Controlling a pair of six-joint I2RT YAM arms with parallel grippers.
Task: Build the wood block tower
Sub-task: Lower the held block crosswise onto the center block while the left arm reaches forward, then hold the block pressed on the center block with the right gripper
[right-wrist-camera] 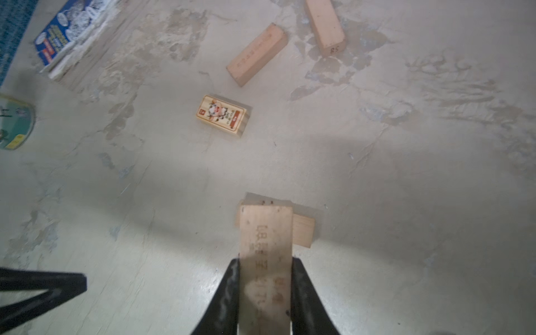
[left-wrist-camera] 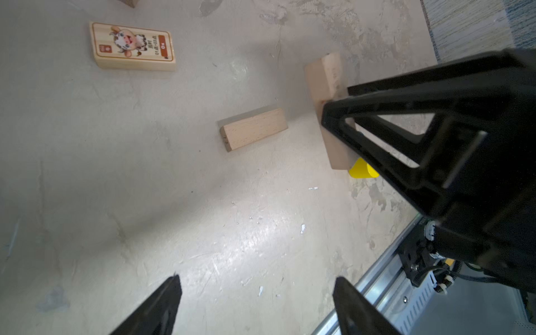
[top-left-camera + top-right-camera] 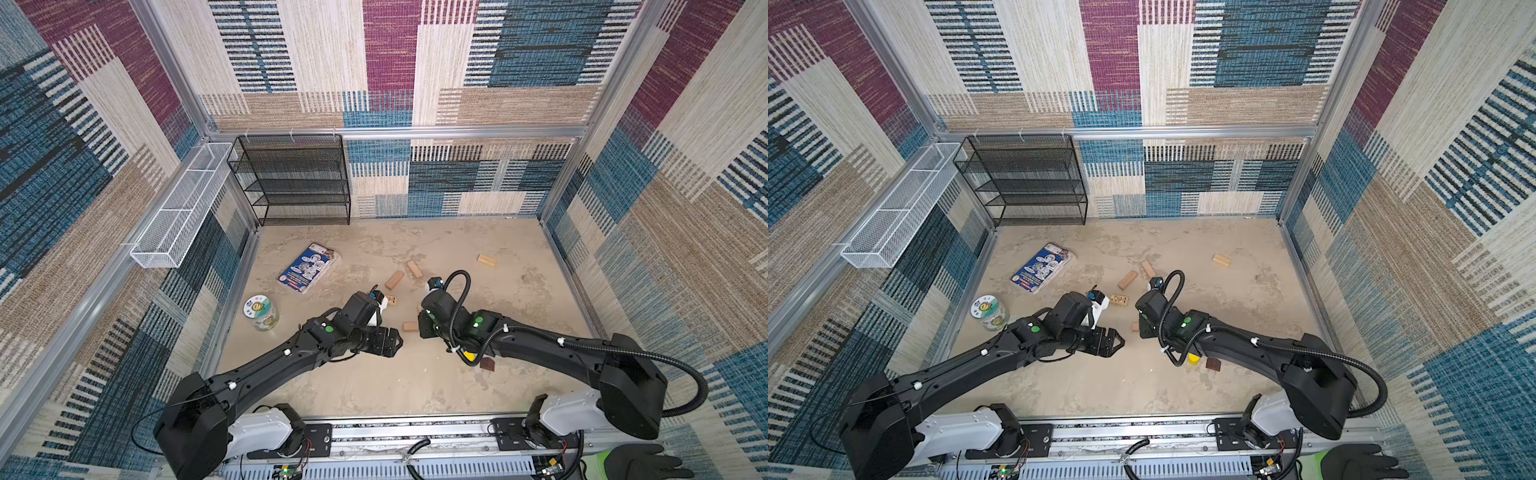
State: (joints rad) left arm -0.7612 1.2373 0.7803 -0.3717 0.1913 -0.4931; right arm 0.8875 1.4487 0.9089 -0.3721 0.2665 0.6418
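My right gripper [image 1: 265, 261] is shut on a pale wood block [image 1: 265, 232] with dark print, held crosswise just over another bar [image 1: 304, 232] lying on the floor. My left gripper [image 2: 257, 280] hangs open and empty beside them [image 3: 397, 343]. In both top views that floor bar [image 3: 410, 326] lies between the two grippers. A cow-printed block [image 3: 390, 300], two tan bars [image 3: 394, 279] [image 3: 414, 269] and a far bar [image 3: 486, 260] lie loose. The yellow cylinder [image 3: 469, 355] and dark-brown piece [image 3: 487, 364] sit under my right arm. No tower shows.
A blue printed packet [image 3: 308, 268] and a round labelled jar [image 3: 261, 312] lie at the left. A black wire shelf [image 3: 293, 178] stands at the back left, a white wire basket [image 3: 183, 208] hangs on the left wall. A gloved hand [image 3: 648, 461] rests outside the front rail.
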